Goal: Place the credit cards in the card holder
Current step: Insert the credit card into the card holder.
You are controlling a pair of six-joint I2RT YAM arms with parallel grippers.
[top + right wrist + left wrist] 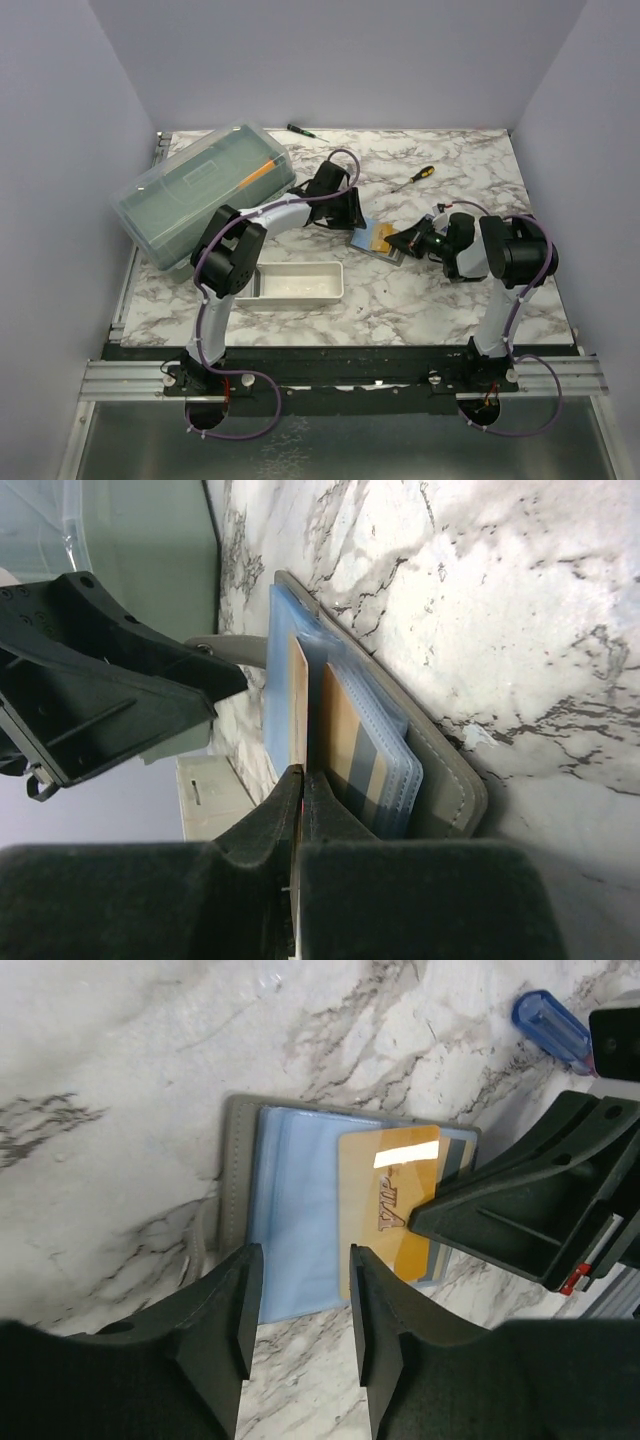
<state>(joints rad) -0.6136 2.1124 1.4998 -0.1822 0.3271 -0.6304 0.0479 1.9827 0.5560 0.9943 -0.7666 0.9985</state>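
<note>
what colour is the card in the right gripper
Orange-gold flat plastic card, clearest in left wrist view.

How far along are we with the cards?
Done: one tan card looks sleeved in the card holder. In hand: right gripper shut on the gold VIP card, over the sleeves, not yet pocketed; left gripper open at the holder's edge. Left: slide it in.
</note>
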